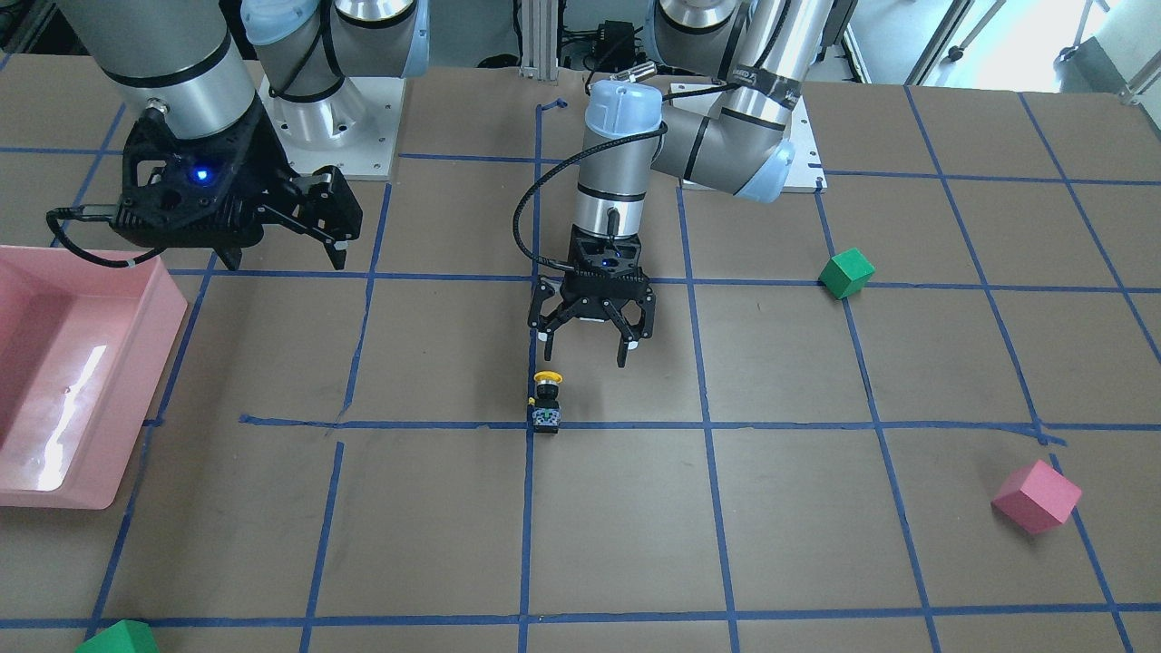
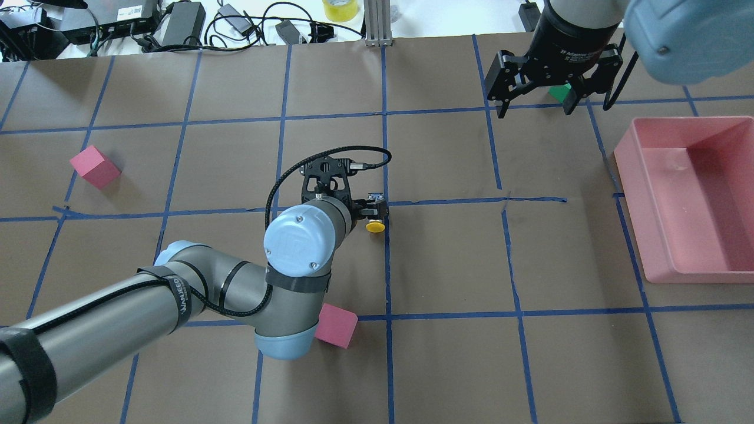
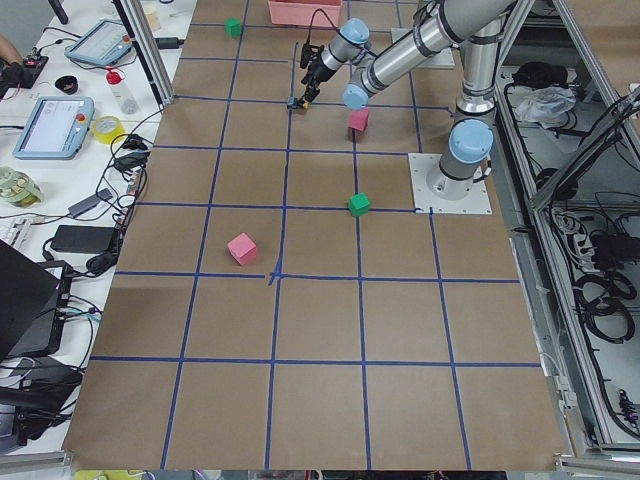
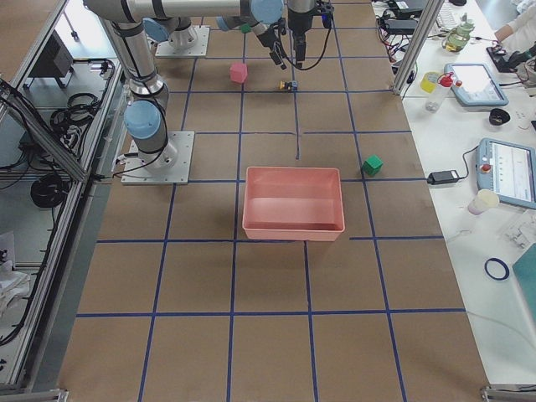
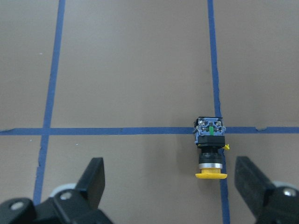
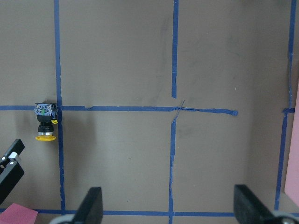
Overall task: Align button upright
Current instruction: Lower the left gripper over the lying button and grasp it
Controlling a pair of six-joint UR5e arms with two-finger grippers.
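Observation:
The button (image 1: 547, 399) lies on its side on a blue tape crossing near the table's middle. Its yellow cap points toward the robot and its pale base block lies on the cross line. In the left wrist view the button (image 5: 210, 149) lies just inside the right finger. My left gripper (image 1: 583, 349) is open and empty. It hovers just on the robot's side of the button, a little to one side. My right gripper (image 2: 536, 112) is open and empty, held high at the table's far side. The right wrist view shows the button (image 6: 45, 122) at its left edge.
A pink tray (image 2: 630, 176) stands on the robot's right. A pink cube (image 2: 337, 325) lies under the left arm's elbow and another pink cube (image 2: 94, 166) lies far left. One green cube (image 1: 846, 273) lies near the left arm's base and another green cube (image 2: 559, 92) lies near the table's far edge, on the robot's right.

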